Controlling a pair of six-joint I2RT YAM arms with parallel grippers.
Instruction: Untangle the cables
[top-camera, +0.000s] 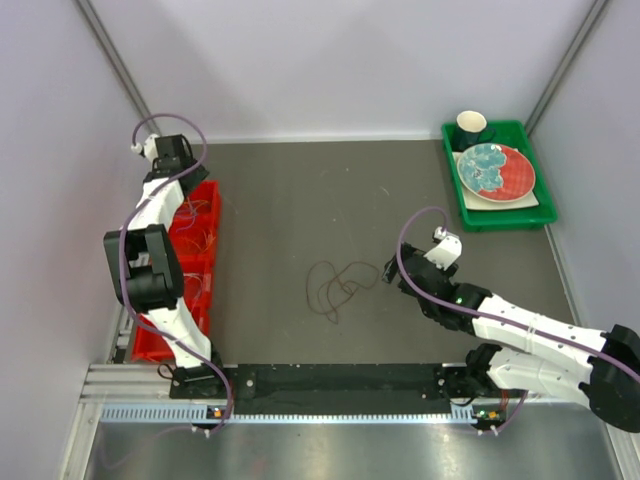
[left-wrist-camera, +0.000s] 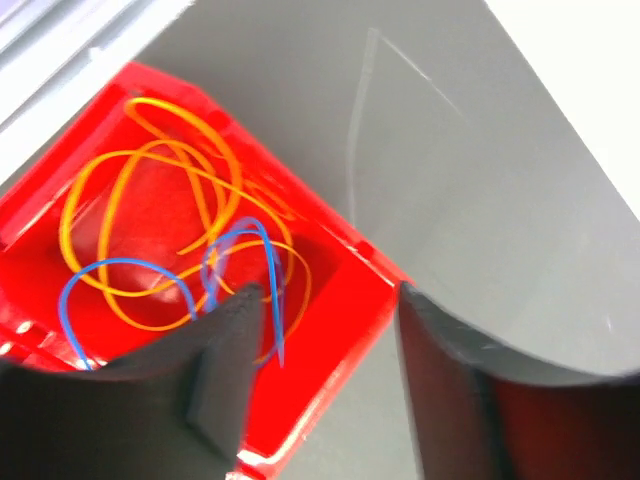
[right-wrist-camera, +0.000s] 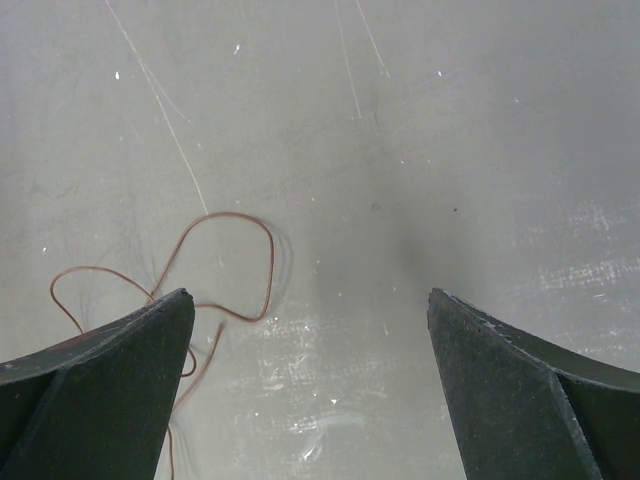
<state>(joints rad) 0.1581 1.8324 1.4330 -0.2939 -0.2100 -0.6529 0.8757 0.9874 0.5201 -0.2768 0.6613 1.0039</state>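
Observation:
A thin red-brown cable (top-camera: 335, 285) lies in loose loops on the grey table, just left of my right gripper (top-camera: 392, 271). In the right wrist view the cable (right-wrist-camera: 272, 256) sits left of and ahead of the gripper (right-wrist-camera: 310, 300), which is open and empty above bare table. My left gripper (top-camera: 172, 155) hovers over the far end of a red bin (top-camera: 205, 215). In the left wrist view it (left-wrist-camera: 325, 300) is open and empty above the bin's corner (left-wrist-camera: 330, 330). An orange-yellow cable (left-wrist-camera: 213, 196) and a blue cable (left-wrist-camera: 125, 263) lie tangled in the bin. White and black cables are not visible.
A green tray (top-camera: 545, 215) at the back right holds a red and teal plate (top-camera: 495, 170) and a dark cup (top-camera: 471, 126). Grey walls enclose the table on the left, back and right. A black rail (top-camera: 340, 380) runs along the near edge.

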